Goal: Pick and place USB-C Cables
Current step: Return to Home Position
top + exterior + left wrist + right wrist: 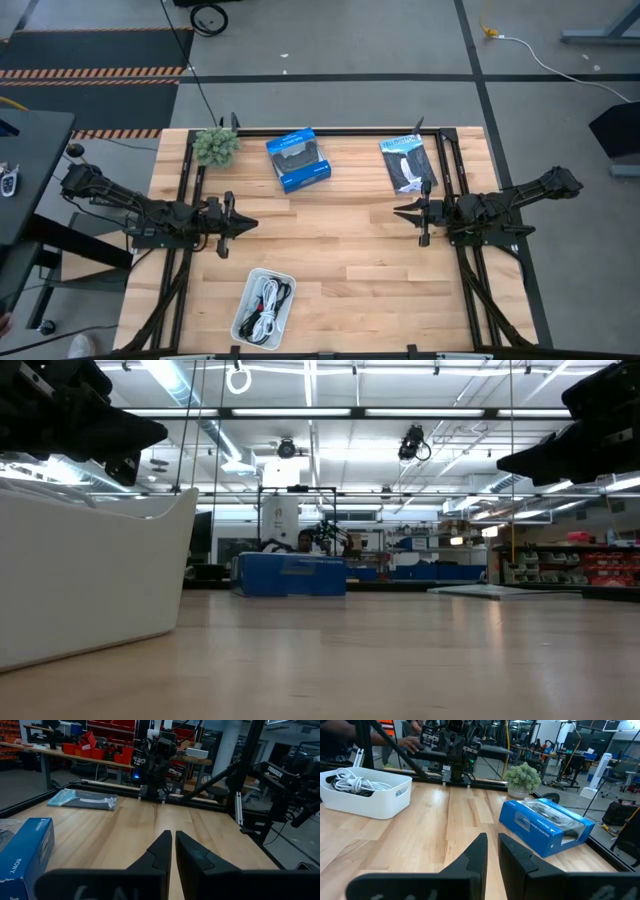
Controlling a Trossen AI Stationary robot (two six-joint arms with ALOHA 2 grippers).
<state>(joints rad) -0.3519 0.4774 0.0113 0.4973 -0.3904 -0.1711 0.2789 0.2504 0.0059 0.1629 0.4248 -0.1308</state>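
The USB-C cables (265,303) lie together in a white tray (247,290) near the table's near edge. A white bundle (355,784) and black cable show in it; I cannot tell the other bundles apart. My left gripper (250,222) hovers above the table, on the far side of the tray, pointing right, with its fingers (173,834) shut and empty. My right gripper (397,211) hovers at the table's right middle, pointing left, also shut (492,836) and empty. Both show only as dark shapes high up in the low view.
A blue box (298,159) and a black packet (408,163) lie flat near the far edge. A small potted plant (215,145) stands at the far left corner. Bare wood (330,250) lies between the grippers. A person's hand (410,741) shows beyond the table.
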